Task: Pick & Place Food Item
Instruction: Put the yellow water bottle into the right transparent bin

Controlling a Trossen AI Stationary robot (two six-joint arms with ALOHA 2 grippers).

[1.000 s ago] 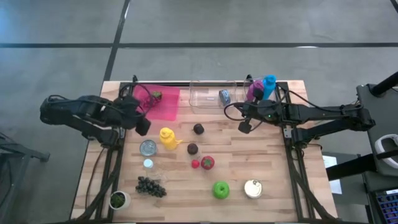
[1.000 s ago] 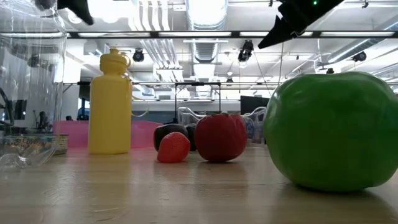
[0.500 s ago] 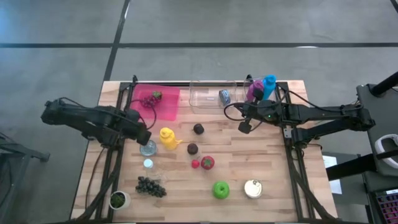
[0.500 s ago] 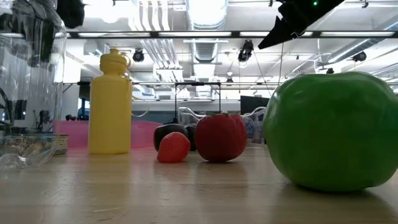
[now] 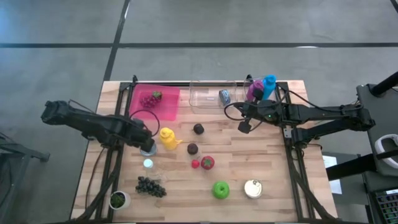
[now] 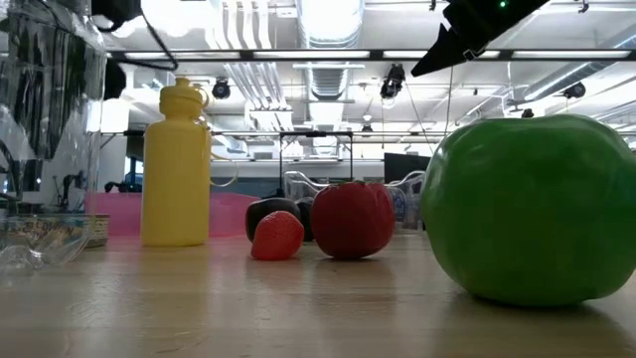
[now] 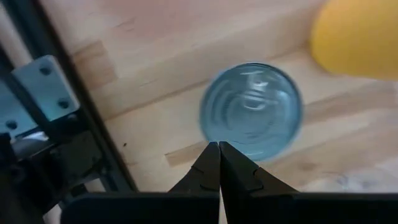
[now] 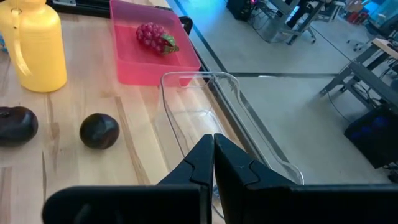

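- The left gripper, fingers pressed together and empty, is hovering just over a silver can, likely lining up on it.
- The right gripper, also closed and empty, is waiting near the clear tray.
- Red grapes are already lying in the pink bin.
- No readable writing is showing anywhere.

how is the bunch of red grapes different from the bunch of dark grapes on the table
The red grapes lie inside the pink tray at the table's far edge; the dark grapes lie straight on the wooden table near its front edge. The red grapes show a green leaf at one end; the dark grapes show none. The dark grapes spread out wider and flatter. Both are small clusters on the left arm's side.
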